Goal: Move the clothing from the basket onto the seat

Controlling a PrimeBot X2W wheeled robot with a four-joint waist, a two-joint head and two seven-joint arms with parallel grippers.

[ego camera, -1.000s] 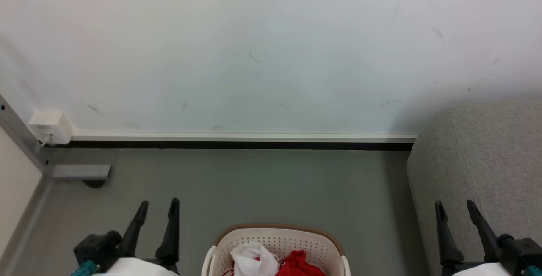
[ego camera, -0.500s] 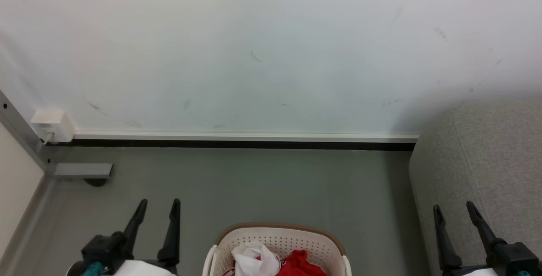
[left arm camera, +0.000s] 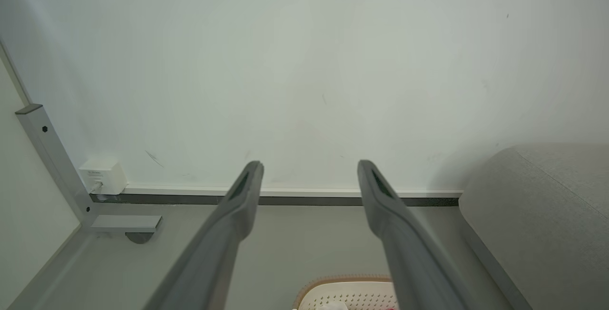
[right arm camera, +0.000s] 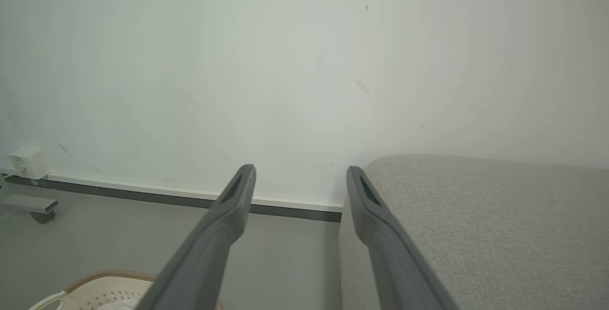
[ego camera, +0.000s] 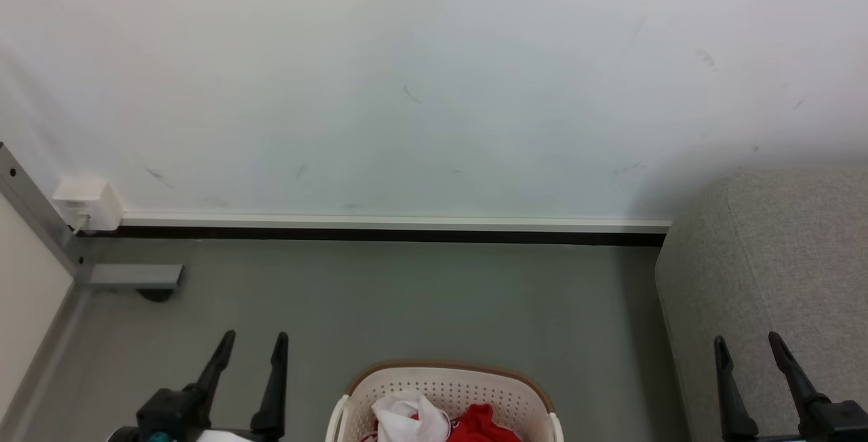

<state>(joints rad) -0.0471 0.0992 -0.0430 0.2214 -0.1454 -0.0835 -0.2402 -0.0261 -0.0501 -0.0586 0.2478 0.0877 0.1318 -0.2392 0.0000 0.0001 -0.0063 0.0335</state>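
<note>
1. Basket [ego camera: 449, 365] sits on grey floor [ego camera: 407, 293] at near centre of head view. Its near part is cut off by the frame edge. Cream perforated wall, brown rim.
2. Clothing [ego camera: 478, 423] lies inside basket, below the rim: red fabric on the right, crumpled white part just left of it, the two touching.
3. Seat [ego camera: 780, 259] stands at right: grey textured fabric, rounded corner, one seam line running near to far. Its far end is at the wall [ego camera: 434, 89]. A strip of floor lies between it and the basket.
4. Left gripper [ego camera: 255, 338] is at near left, left of basket and apart from it. Fingers are spread and released, empty, pointing toward the far wall.
5. Right gripper [ego camera: 747, 340] is at near right, in line with the seat's left side. Fingers are parted and released, gripping nothing. Cannot tell whether they touch the seat fabric.
6. Far wall is white with faint scuffs. A baseboard [ego camera: 380, 228] with a white strip over a black one runs along its foot.
7. Small white box [ego camera: 87, 202] is on the wall at far left, just above the baseboard and beside a grey metal post [ego camera: 34, 218].
</note>
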